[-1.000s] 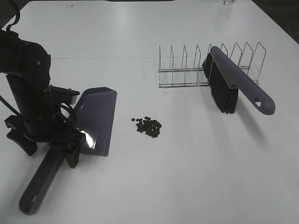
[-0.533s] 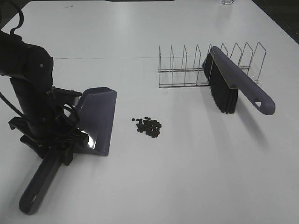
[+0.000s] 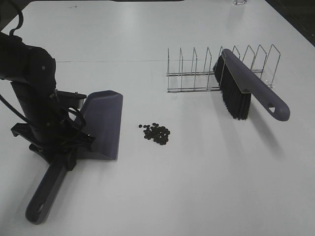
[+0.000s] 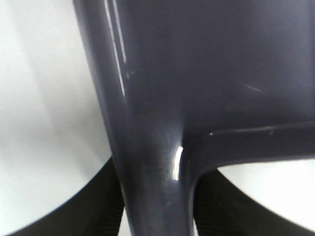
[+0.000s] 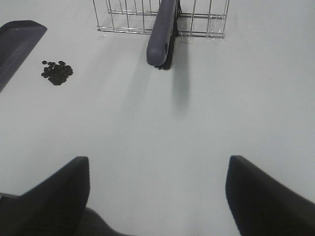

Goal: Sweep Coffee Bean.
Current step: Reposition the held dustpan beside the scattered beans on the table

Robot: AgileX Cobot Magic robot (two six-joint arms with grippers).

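The purple dustpan (image 3: 104, 123) lies on the white table at the left, with its handle (image 3: 43, 200) pointing to the near edge. My left gripper (image 3: 62, 153) is shut on that handle just behind the pan. In the left wrist view the handle (image 4: 152, 162) fills the frame between the black fingers (image 4: 96, 209). The coffee beans (image 3: 157, 133) sit in a small pile right of the pan's mouth, and also show in the right wrist view (image 5: 57, 72). The purple brush (image 3: 250, 91) leans in a wire rack (image 3: 197, 71). My right gripper (image 5: 157, 196) is open, empty and above bare table.
The wire rack stands behind the beans at the back right, with the brush's black bristles (image 3: 236, 103) resting on the table beside it. The left arm's black body (image 3: 29, 83) rises left of the dustpan.
My left gripper has closed on the dustpan handle. The dustpan has shifted slightly, its handle end swinging a little to the right. Beans and brush have not moved.
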